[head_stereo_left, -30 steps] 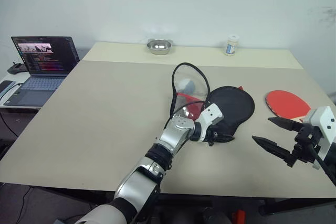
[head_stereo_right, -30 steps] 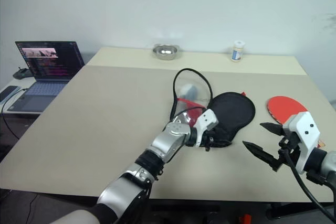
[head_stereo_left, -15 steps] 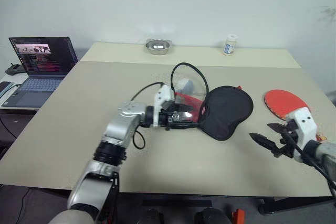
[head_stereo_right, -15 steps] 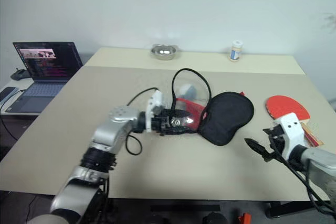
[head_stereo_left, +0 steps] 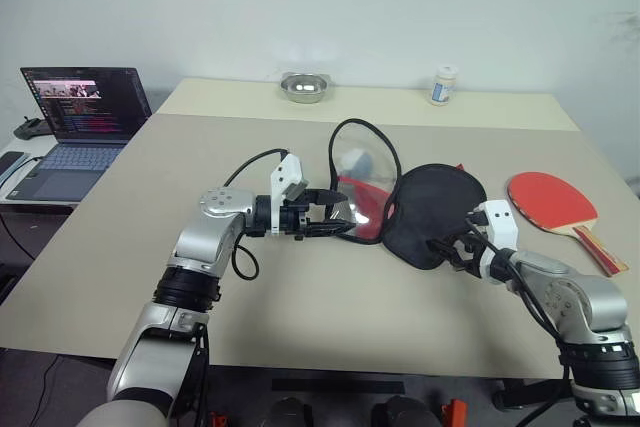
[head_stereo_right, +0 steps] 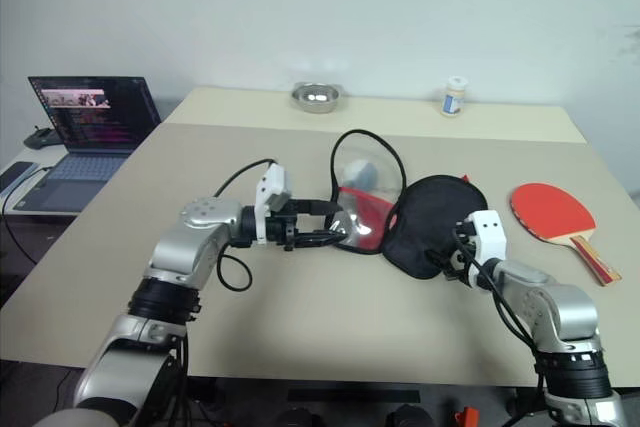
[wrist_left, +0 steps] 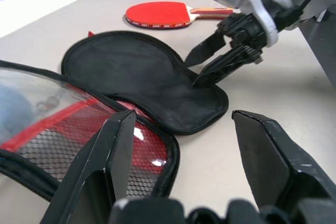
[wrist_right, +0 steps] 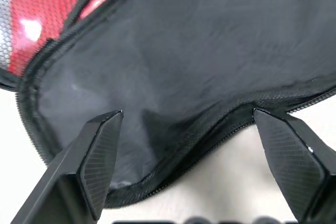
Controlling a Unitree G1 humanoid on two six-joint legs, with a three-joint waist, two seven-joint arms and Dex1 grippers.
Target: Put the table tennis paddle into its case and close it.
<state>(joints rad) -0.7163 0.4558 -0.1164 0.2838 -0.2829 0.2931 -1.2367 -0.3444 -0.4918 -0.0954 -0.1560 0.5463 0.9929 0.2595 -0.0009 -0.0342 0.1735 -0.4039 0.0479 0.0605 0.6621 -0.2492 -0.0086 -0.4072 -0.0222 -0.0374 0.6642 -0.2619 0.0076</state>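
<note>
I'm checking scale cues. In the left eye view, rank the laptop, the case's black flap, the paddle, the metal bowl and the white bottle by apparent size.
1. laptop
2. and 3. case's black flap and paddle, too alike to rank
4. metal bowl
5. white bottle
The bowl and bottle stand farthest back.

One paddle (head_stereo_left: 552, 200), one case (head_stereo_left: 425, 209), one bowl (head_stereo_left: 304, 88), one bottle (head_stereo_left: 443, 85), one laptop (head_stereo_left: 75, 127)

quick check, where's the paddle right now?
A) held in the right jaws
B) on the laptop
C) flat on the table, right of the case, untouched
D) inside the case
C: the table tennis paddle lies flat on the table, apart from the case; the right gripper, open, is at the case's black flap.
</note>
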